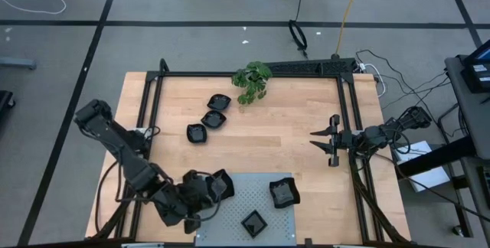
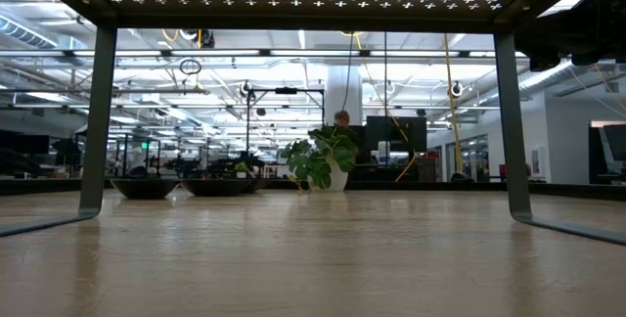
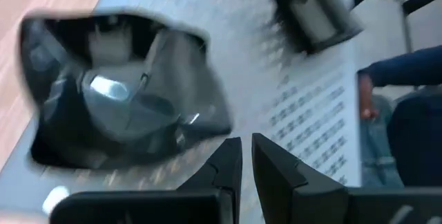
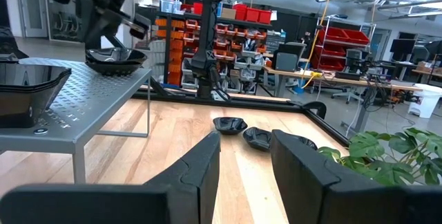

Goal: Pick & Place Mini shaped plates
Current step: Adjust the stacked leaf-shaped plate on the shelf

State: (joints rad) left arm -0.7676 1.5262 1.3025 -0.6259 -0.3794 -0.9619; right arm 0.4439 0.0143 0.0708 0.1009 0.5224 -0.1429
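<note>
Several glossy black mini plates show. Three lie on the wooden table (image 1: 213,119) (image 1: 219,102) (image 1: 197,133) near the plant. Two rest on the grey perforated panel (image 1: 283,193) (image 1: 254,222). Another plate (image 1: 223,183) (image 3: 117,106) sits flat at the panel's left edge (image 4: 114,57). My left gripper (image 1: 204,196) (image 3: 246,156) hovers just beside that plate, its fingers almost together with nothing between them. My right gripper (image 1: 325,141) (image 4: 243,156) is open, waiting above the table's right side. My left gripper has one fingertip (image 3: 230,148) right at the rim (image 3: 217,131) of the plate at the panel's left edge. The plate lies beside the fingers, not between them, and rests on the panel. I cannot tell whether the fingertip touches the rim.
The panel (image 1: 237,202) is a raised grey shelf on legs (image 2: 98,121) (image 2: 509,126) at the table's near edge. A green plant (image 1: 253,81) stands at the far edge. A black frame (image 1: 348,102) borders the table. A person's blue sleeve (image 3: 404,68) shows beyond the panel.
</note>
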